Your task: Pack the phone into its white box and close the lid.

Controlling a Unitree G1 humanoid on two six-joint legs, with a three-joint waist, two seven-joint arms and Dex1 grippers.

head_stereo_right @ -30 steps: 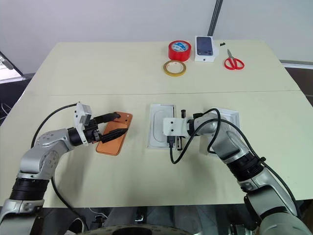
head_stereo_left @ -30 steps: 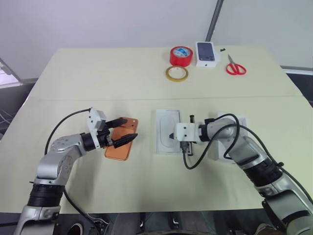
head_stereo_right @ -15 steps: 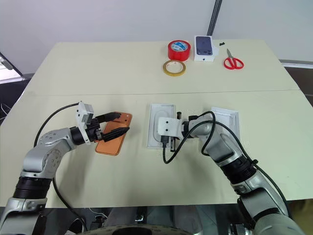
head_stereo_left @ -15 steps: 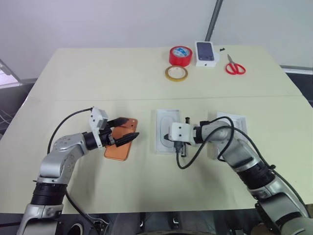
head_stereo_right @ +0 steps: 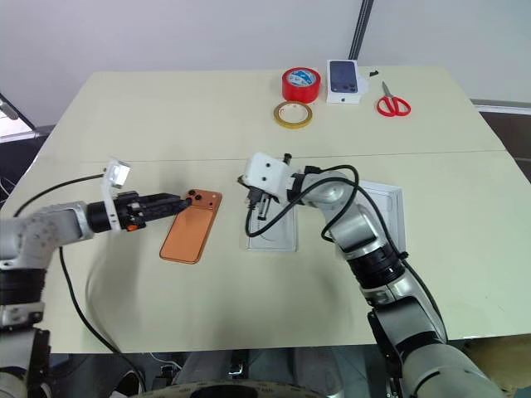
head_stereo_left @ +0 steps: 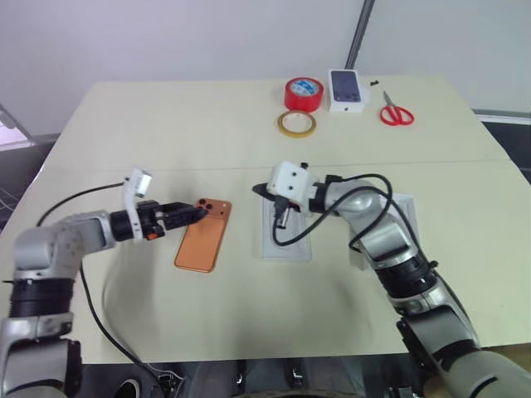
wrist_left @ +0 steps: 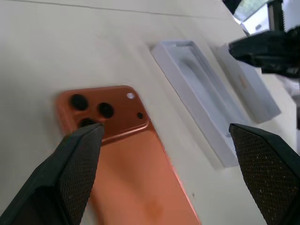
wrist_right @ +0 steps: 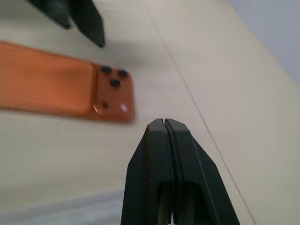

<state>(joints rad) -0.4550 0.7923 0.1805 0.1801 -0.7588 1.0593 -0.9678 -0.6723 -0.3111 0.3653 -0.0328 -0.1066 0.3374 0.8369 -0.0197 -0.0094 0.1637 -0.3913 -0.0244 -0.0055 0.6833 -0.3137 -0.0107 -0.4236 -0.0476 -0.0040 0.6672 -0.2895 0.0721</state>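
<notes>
From the head camera you see the phone (head_stereo_left: 204, 239) lying flat on the table (head_stereo_left: 166, 133), the left gripper (head_stereo_left: 196, 212) at its camera corner. Your left wrist view shows those fingers (wrist_left: 77, 161) spread wide over the phone. Your right wrist view shows the right gripper (wrist_right: 165, 123) clenched on nothing.

The right arm hides much of the white box (head_stereo_left: 404, 217) — floor partly seen.
</notes>
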